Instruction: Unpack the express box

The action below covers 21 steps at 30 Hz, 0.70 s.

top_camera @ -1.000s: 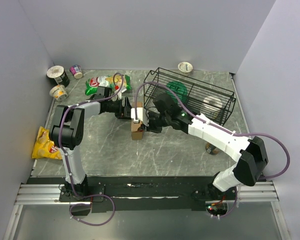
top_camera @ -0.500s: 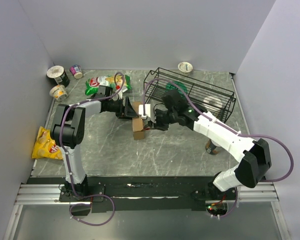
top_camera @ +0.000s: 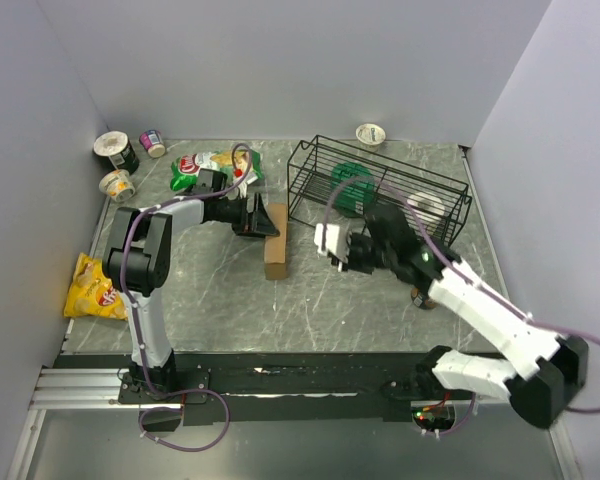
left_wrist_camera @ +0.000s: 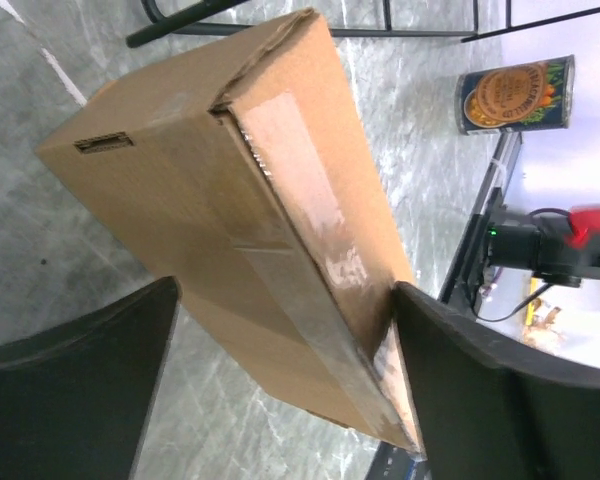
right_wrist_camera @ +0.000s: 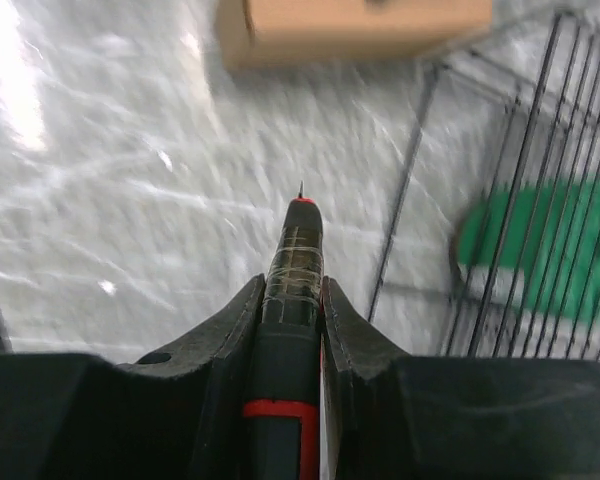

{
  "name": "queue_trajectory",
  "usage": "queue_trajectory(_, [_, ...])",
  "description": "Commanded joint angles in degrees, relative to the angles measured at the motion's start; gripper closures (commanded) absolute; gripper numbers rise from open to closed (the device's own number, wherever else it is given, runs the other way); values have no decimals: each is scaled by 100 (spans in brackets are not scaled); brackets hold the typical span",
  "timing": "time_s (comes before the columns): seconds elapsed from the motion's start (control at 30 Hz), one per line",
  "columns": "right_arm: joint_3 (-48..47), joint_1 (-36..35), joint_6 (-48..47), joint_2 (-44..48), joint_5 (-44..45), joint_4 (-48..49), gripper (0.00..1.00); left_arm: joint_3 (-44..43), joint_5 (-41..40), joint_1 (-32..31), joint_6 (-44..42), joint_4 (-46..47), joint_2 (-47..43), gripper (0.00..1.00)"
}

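The express box point(top_camera: 276, 255), a flat brown carton, lies on the table left of centre; in the left wrist view the express box point(left_wrist_camera: 230, 200) shows a taped seam. My left gripper point(top_camera: 265, 218) is at its far end, open point(left_wrist_camera: 285, 290). The right finger point(left_wrist_camera: 460, 370) touches a box edge, and the left finger point(left_wrist_camera: 80, 380) stands apart from it. My right gripper point(top_camera: 332, 243) hovers to the right of the box, well apart from it. In the wrist view it point(right_wrist_camera: 292, 285) is shut on a black tool with a red tip point(right_wrist_camera: 298, 230), which points toward the box point(right_wrist_camera: 350, 25).
A black wire basket point(top_camera: 380, 190) holding a green item and a white roll stands at the back right. A can point(top_camera: 421, 296) sits near the right arm. Chip bags lie at the left edge point(top_camera: 93, 288) and back point(top_camera: 215, 165). Cups point(top_camera: 117, 150) stand at the back left.
My right gripper has pulled away from the box to the right, still holding the tool. The left jaws have widened around the box's end.
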State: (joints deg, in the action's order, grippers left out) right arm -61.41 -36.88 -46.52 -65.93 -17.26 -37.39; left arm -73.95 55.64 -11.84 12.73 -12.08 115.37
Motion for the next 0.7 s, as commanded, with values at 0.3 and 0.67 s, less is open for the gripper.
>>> queue_trajectory(0.3, [4620, -1013, -2529, 890, 2578, 7307, 94, -243, -299, 243, -509, -954, -1543, 4])
queue_trajectory(0.67, [3673, -1444, -499, 1592, 841, 1919, 11, 794, -756, 831, -263, -1034, -2721, 4])
